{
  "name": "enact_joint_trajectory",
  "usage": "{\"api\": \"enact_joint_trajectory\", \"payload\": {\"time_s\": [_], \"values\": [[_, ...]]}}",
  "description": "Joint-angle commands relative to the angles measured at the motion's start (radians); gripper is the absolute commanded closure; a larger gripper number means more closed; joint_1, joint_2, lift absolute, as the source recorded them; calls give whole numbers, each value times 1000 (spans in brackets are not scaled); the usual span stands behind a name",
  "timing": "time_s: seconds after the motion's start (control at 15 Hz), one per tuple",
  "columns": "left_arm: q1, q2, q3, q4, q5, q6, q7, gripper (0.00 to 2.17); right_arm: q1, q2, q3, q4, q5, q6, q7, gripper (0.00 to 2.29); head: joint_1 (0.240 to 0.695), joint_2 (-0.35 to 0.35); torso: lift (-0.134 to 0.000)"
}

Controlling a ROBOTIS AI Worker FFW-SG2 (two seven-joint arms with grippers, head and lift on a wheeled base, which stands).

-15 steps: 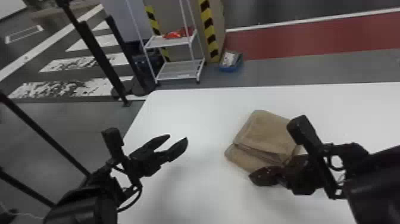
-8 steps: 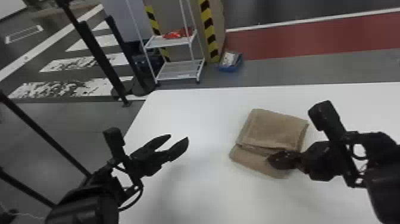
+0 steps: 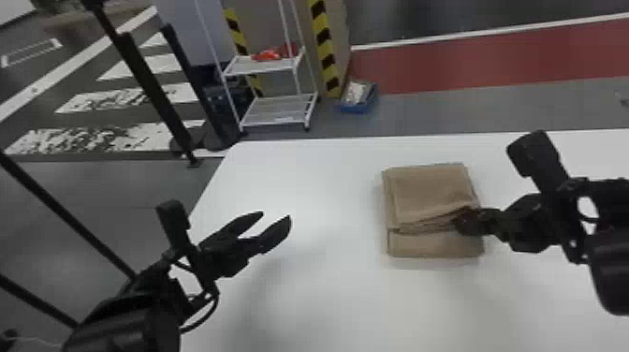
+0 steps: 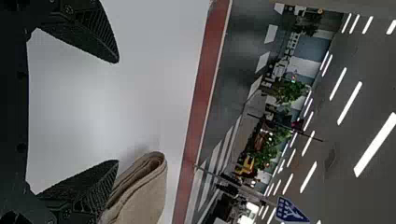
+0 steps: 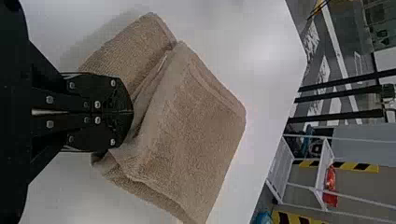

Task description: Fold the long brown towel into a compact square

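White table [image 3: 309, 299] — brown towel [image 3: 428, 192] folded | left claw [image 3: 276, 216] spread | right claw [image 3: 461, 221] pinching towel — white rack [image 3: 262, 66] beyond

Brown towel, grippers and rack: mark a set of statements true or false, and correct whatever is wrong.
1. The brown towel lies folded on the white table. True.
2. The left gripper has its fingers pressed together. False: the left gripper's fingers are spread apart.
3. The right gripper is at the brown towel with its fingers together. True.
4. The left gripper touches the brown towel. False: bare tabletop lies between them.
5. A red item sits on the upper shelf of the white rack. True.
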Motion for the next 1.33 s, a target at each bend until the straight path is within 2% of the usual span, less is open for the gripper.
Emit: {"api": "enact_joint_trajectory", "payload": {"time_s": [0.0, 0.07, 0.13, 0.2, 0.33, 0.4, 0.53, 0.73, 0.87, 1.07, 1.27], "values": [[-1, -1, 5, 4, 0, 0, 0, 124, 11, 1, -1, -64, 9, 17, 33, 1760, 695, 313, -125], [-3, -1, 5, 4, 0, 0, 0, 124, 25, 1, 5, -104, 35, 23, 79, 1757, 695, 312, -125], [-4, -1, 5, 4, 0, 0, 0, 124, 41, 1, 26, -153, 90, 20, 162, 1747, 695, 315, -125], [-7, -1, 5, 4, 0, 0, 0, 124, 53, 1, 54, -217, 147, 14, 231, 1423, 695, 333, -125], [-15, -2, 3, 6, -1, 3, 0, 124, 56, 1, 106, -286, 273, 7, 282, 201, 695, 350, -125], [-15, -2, 0, 4, -1, 6, 0, 124, 44, 1, 158, -279, 384, -11, 282, -2, 695, 350, -125], [-10, -5, -1, -16, 5, 65, 0, 124, 33, 1, 252, -213, 542, -17, 263, -2, 695, 350, -125], [0, -5, 5, -37, 29, 114, -14, 124, 10, 1, 289, -128, 673, -78, 231, 73, 695, 348, -125], [-1, -7, 2, -34, 28, 114, -14, 124, -22, 1, 301, -74, 714, -97, 193, 127, 695, 335, -125], [-1, -8, 2, -34, 26, 117, -18, 124, -73, 1, 332, 22, 765, -134, 167, 191, 695, 310, -125], [3, -8, 13, -33, 26, 117, -18, 124, -131, 1, 362, 107, 768, -149, 159, 194, 695, 301, -125]]}}
